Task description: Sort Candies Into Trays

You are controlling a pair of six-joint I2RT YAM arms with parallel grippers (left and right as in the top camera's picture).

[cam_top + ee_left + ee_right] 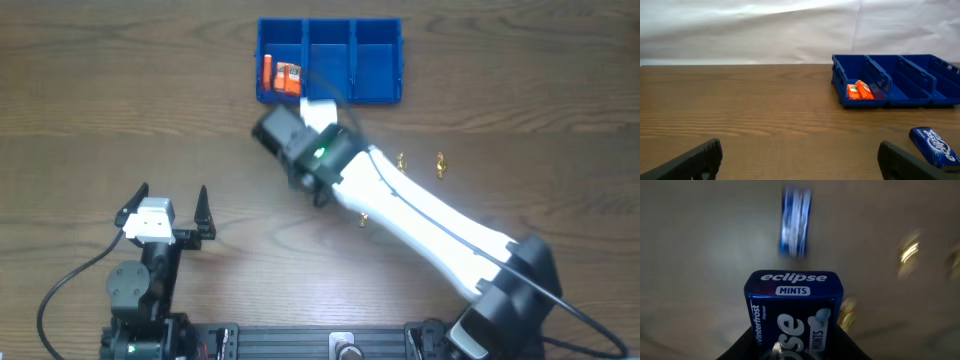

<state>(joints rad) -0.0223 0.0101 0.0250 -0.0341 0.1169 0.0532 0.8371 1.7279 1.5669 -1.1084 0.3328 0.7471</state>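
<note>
Wood-grain table (120, 90). Blue plastic tray (402, 60) at the far side has three compartments, with orange candies (282, 76) in its left one. Right gripper (278, 132) is just short of the tray, fingers clamped on a blue rectangular mint tin (794, 305). The arm hides the table beneath it. A second blue pack (935, 145) lies flat and is blurred in the right wrist view. Small gold candies (400, 160) lie loose beside the arm. Left gripper (172, 192) is spread wide and empty, near its base.

Table (120, 100): brown wood grain, my worktop.
Tray (330, 55): blue, three compartments, far edge.
Gold candies (440, 163): scattered on my right.
Blue packet (935, 146): lying flat.
</note>
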